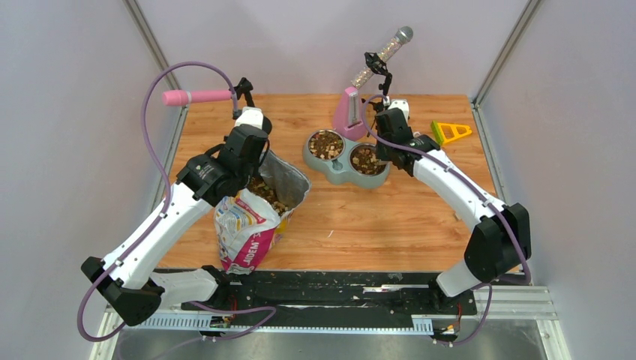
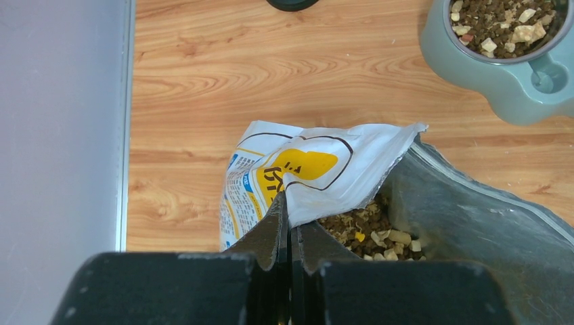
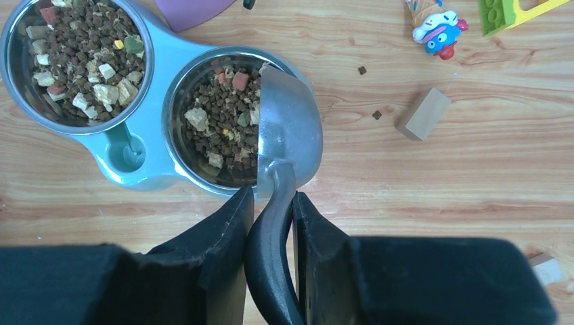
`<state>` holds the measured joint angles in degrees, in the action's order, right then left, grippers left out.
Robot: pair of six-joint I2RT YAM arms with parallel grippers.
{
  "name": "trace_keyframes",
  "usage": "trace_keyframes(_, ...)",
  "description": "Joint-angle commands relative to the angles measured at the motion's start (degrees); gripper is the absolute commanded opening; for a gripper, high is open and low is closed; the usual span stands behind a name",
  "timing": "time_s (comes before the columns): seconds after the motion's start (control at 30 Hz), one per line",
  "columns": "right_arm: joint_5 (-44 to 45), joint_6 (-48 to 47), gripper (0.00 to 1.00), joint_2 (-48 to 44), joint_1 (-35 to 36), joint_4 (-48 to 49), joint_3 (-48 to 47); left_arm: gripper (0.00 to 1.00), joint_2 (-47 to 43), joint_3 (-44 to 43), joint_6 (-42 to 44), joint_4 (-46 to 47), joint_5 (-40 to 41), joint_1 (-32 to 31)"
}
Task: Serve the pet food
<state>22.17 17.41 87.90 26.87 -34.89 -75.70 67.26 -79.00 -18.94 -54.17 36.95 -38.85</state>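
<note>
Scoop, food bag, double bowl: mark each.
scoop [image 3: 290, 125]: right wrist view, back of its metal bowl.
food bag [image 2: 325, 169]: left wrist view, printed flap at the open top.
double bowl [image 3: 164, 61]: right wrist view, teal plastic between the two dishes.

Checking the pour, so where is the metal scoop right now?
Right wrist view, centre: the metal scoop is gripped by the right tool, tipped over the right-hand steel bowl of pet food.

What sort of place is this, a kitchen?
Probably a lab test booth, not a home: plain grey walls box in a wooden table, two robot arms are bolted to its edge, and a food bag, scoop and twin-bowl feeder look staged.
</note>
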Motion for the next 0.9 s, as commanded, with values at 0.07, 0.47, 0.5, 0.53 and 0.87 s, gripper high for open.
trace_keyframes(0.07,2.72,-2.44,0.00,-2.84,0.88,4.04,-2.07,0.00,-3.71,-2.43,0.14,10.93,3.01,0.00)
trace_keyframes(0.47,4.65,-5.03,0.00,-4.48,1.63,10.78,2.29,0.00,-3.81,-2.30,0.20,11.08,3.00,0.01)
trace_keyframes(0.5,4.54,-4.25,0.00,-4.21,1.87,9.31,1.74,0.00,-3.81,-2.30,0.26,11.14,3.03,0.01)
trace_keyframes(0.53,4.36,-3.75,0.00,-4.41,2.09,8.92,1.81,0.00,-3.81,-2.17,0.28,11.18,3.12,0.00)
trace_keyframes(0.87,3.89,-4.15,0.00,-5.88,2.59,8.01,1.86,0.00,-4.05,-2.21,0.31,11.11,3.25,-0.02)
